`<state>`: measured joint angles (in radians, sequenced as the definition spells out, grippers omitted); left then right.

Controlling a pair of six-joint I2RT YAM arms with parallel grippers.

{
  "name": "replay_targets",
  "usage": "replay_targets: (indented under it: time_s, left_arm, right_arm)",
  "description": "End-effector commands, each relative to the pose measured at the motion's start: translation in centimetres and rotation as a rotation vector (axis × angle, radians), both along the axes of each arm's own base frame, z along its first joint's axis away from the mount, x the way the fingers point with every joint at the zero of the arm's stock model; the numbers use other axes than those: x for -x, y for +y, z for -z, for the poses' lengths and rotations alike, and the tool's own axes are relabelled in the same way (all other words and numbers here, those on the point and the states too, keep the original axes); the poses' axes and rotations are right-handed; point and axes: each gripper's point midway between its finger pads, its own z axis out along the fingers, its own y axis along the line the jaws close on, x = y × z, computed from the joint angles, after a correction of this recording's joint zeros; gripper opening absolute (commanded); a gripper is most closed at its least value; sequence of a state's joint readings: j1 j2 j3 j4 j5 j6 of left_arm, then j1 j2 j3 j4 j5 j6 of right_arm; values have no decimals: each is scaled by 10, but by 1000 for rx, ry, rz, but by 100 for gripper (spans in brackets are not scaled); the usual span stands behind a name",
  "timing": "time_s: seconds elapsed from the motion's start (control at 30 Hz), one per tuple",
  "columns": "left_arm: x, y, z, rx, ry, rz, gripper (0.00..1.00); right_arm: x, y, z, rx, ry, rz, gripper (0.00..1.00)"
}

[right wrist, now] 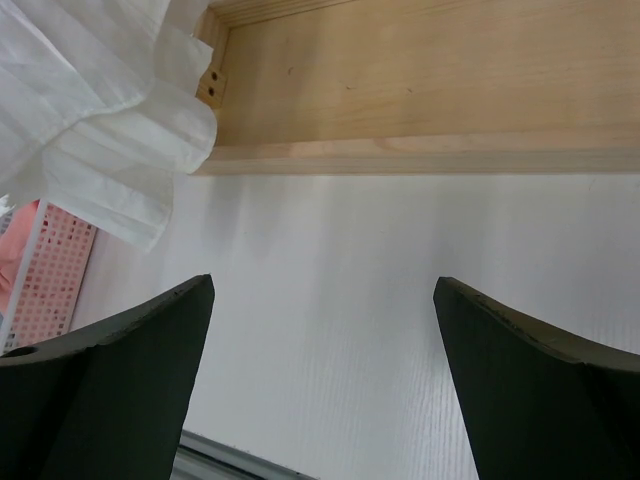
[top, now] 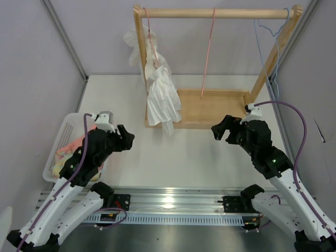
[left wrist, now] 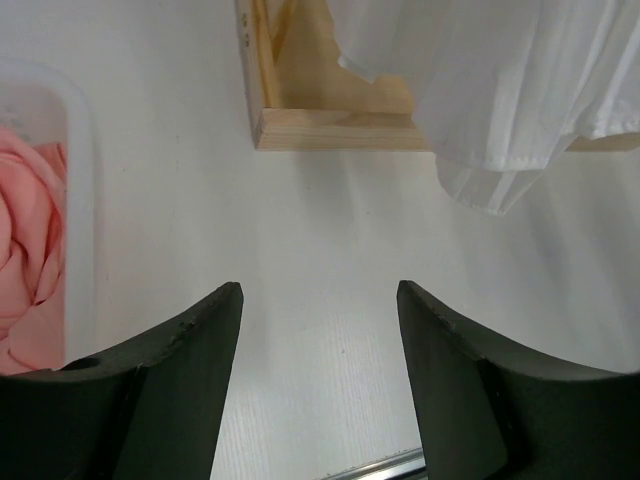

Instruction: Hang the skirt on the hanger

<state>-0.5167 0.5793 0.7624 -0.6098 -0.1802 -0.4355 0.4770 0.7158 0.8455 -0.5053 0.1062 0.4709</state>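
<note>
Looking down from above, the left gripper [top: 126, 139] and the right gripper [top: 220, 129] hover over the table [top: 173, 157], both spread wide and holding nothing, seemingly poised to begin. The skirt [top: 67, 149] lies crumpled in the basket [top: 62, 131] at the near left, with something yellow beside it. The hanger [top: 208, 52] hangs bare from the far rail [top: 215, 13], probably left free for the skirt, and a white garment [top: 160, 94] hangs further left. From the left wrist, open jaws frame bare table, with the skirt in the basket on the left. From the right wrist, open jaws face the wooden base [right wrist: 420, 90].
</note>
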Motion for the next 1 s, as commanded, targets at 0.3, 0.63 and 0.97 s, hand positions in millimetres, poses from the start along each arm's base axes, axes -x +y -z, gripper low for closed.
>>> replay_targets:
  time_s: [0.3, 0.63, 0.97]
  left_arm:
    - [3, 91, 11, -125, 117, -562, 78]
    - [10, 123, 62, -23, 309, -828, 70]
    - [11, 131, 116, 97, 431, -933, 62]
  right_arm:
    - [2, 8, 8, -9, 35, -39, 99]
    - [5, 11, 25, -8, 76, -56, 100]
    - [7, 13, 30, -14, 85, -65, 100]
